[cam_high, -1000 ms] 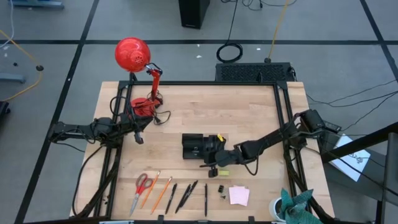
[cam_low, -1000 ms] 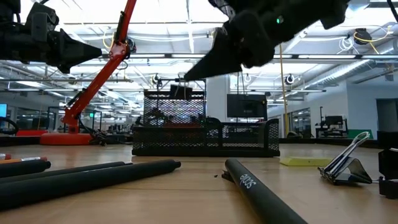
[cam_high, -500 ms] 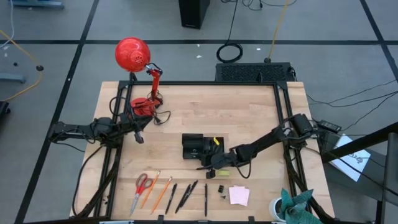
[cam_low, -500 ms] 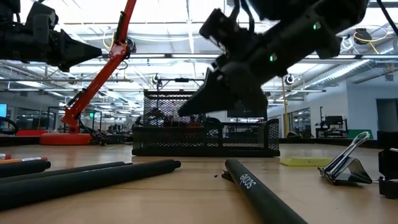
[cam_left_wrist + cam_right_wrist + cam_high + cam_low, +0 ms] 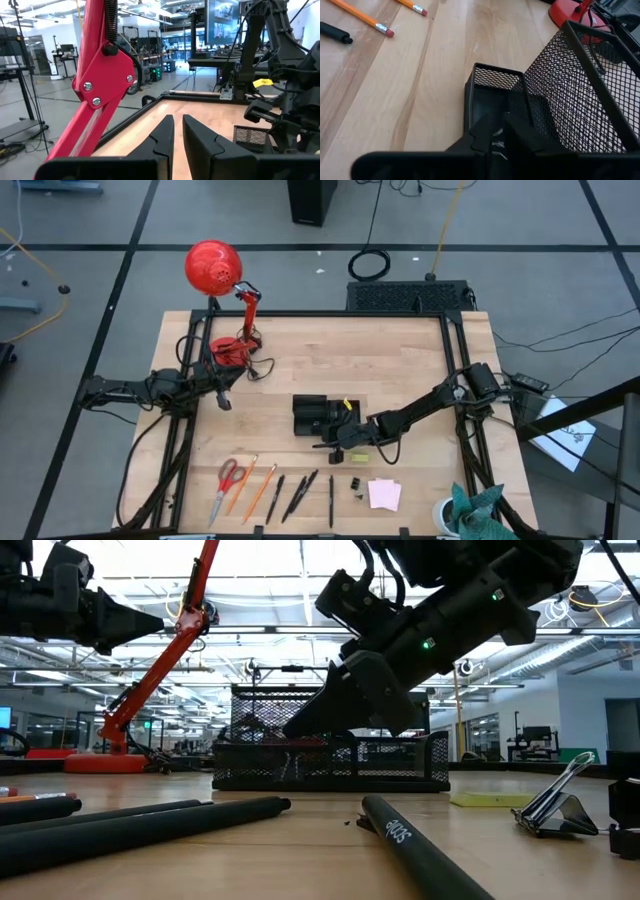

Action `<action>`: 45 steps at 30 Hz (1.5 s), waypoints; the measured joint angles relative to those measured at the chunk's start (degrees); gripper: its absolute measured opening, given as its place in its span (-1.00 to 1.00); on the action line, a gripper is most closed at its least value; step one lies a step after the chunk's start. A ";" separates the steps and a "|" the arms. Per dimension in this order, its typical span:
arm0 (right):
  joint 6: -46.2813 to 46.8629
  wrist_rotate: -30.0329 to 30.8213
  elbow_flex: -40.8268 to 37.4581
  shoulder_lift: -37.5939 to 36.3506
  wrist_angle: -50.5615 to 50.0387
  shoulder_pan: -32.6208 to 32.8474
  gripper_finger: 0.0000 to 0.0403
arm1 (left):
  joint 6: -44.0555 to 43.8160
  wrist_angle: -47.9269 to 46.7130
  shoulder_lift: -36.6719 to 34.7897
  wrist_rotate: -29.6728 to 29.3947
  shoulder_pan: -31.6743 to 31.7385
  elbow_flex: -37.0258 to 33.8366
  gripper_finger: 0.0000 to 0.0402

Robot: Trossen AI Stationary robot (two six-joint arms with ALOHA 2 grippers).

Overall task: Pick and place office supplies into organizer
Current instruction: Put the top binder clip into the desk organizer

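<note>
Seen from above, the right gripper point(image 5: 333, 443) covers the near edge of the organizer point(image 5: 310, 416), so the contents of its compartments cannot be made out. At table height the same arm blocks part of the mesh walls point(image 5: 260, 755). The binder clips point(image 5: 357, 485) are too small overhead to count. One dark pen point(image 5: 420, 855) runs off the low view's bottom edge. The right gripper's fingers point(image 5: 520, 140) hold nothing.

Grey floor point(image 5: 90, 220) – dark seams, bright ceiling lights point(image 5: 300, 555)
</note>
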 joint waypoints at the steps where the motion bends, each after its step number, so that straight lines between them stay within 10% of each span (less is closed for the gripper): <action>1: 0.02 -0.02 0.00 0.00 -0.02 0.00 -0.74 | 0.47 0.00 0.00 0.00 0.00 0.00 -0.77; 15: -2.88 -0.45 -0.02 -9.64 -5.16 4.44 -0.51 | 0.72 -0.04 0.00 0.00 0.00 0.00 -0.77; 21: -9.53 -12.59 0.00 -15.83 -17.40 10.74 -0.46 | 0.92 -0.08 0.00 0.00 0.00 0.00 -0.77; 45: -6.60 -16.72 -6.10 -13.49 -21.08 19.95 -0.42 | 1.02 -0.66 -0.01 0.00 0.00 -0.02 -0.77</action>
